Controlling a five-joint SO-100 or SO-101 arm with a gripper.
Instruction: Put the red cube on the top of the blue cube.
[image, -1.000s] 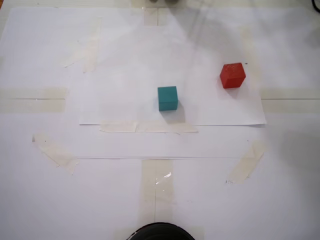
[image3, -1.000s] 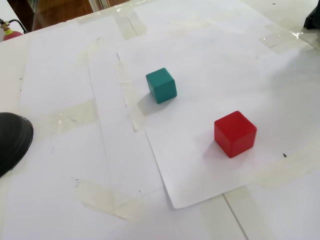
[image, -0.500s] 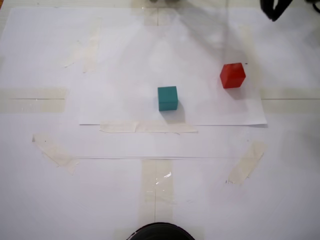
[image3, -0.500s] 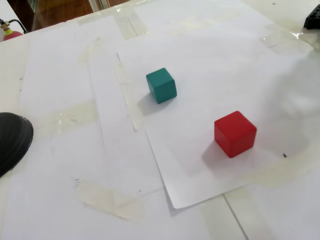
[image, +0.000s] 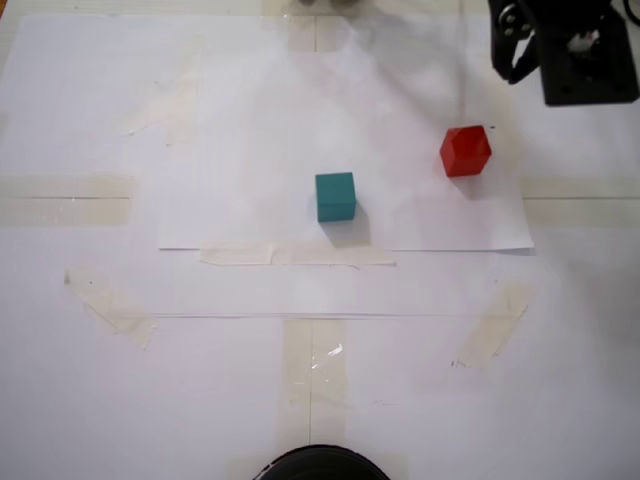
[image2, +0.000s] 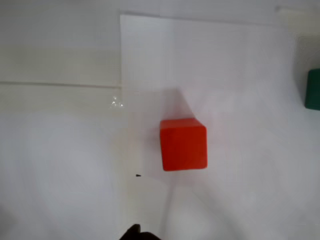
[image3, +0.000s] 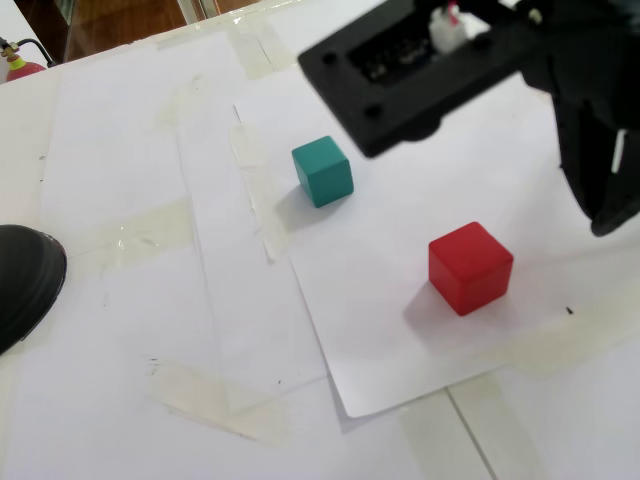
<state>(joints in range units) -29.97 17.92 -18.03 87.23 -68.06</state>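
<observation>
White paper sheets (image: 250, 290) taped over table. Approach step: I hang above red cube (image2: 183, 144), nothing held; jaws shut, only dark tip at wrist view's bottom edge. Cube lies ahead of jaws, untouched. Next: descend, straddle, close. Farther off, blue cube (image: 335, 196) waits well apart.

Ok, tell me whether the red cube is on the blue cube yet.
Not yet. The red cube sits flat on the paper, apart from the blue cube.
</observation>
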